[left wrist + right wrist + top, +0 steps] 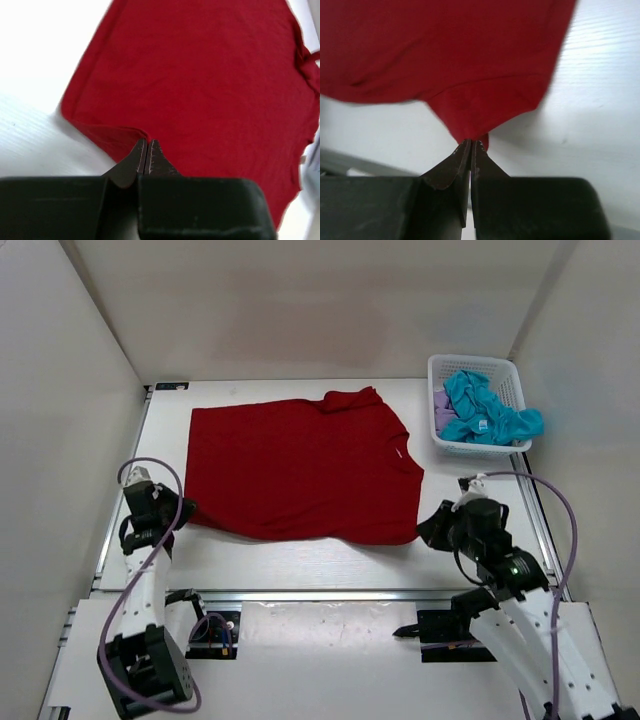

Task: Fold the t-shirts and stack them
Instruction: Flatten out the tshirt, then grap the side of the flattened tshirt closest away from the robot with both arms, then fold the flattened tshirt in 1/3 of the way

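The dark red t-shirt lies spread flat in the middle of the table, its collar toward the right. My left gripper is shut at the shirt's near-left corner; in the left wrist view the red cloth puckers up into its closed tips. My right gripper is shut on the near-right corner, and the right wrist view shows a peak of red cloth pinched between its tips. The teal blue t-shirt and the lavender t-shirt lie crumpled in the basket.
The white lattice basket stands at the back right corner of the table. White walls close in the table at the left, back and right. A metal rail runs along the near edge between the arm bases.
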`<control>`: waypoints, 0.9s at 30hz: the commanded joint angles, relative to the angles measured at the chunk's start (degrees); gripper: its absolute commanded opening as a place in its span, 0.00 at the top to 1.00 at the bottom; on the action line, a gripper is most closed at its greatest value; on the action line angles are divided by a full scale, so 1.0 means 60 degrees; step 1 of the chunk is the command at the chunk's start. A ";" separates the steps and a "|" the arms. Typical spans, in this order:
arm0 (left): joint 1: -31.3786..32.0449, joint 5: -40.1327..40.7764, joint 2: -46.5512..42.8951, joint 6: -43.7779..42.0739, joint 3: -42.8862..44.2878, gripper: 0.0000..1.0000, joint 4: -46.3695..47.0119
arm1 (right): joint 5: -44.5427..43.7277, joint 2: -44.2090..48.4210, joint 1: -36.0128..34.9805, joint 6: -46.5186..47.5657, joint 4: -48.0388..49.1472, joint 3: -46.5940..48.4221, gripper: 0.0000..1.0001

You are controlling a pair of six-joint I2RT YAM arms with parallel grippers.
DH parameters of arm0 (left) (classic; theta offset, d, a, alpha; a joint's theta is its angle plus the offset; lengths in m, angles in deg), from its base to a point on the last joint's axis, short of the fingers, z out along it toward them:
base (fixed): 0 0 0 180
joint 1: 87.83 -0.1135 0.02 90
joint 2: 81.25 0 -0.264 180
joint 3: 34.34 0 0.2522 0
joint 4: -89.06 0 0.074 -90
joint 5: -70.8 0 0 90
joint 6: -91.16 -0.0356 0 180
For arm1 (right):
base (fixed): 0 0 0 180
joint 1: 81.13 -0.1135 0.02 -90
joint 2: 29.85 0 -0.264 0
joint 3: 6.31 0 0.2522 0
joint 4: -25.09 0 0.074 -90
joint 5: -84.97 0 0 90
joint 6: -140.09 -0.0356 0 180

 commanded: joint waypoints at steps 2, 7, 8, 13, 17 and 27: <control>0.0807 0.0755 -0.0671 -0.0670 0.0706 1.00 -0.0419 | -0.0375 0.0882 -0.1131 -0.1722 -0.0988 -0.0138 1.00; 0.0031 -0.0329 0.0439 -0.0186 0.0574 1.00 0.0370 | -0.0440 -0.0927 -0.0669 -0.0688 0.0574 -0.0168 1.00; -0.0028 -0.0331 0.0616 0.0032 0.0603 1.00 0.0691 | -0.0117 -0.1224 0.0016 -0.0481 0.0826 -0.0080 1.00; -0.0833 -0.0873 0.1758 0.1088 0.0530 1.00 0.1557 | 0.1177 -0.3915 0.2337 0.0531 0.2877 0.1190 1.00; -0.1024 -0.0755 0.2666 0.1673 0.0779 1.00 0.2040 | 0.0501 -0.6450 0.1985 0.0766 0.3477 0.3021 1.00; -0.0850 -0.0332 0.4336 0.2099 0.1788 1.00 0.2935 | 0.0400 -1.1037 0.1884 0.0986 0.3890 0.7035 1.00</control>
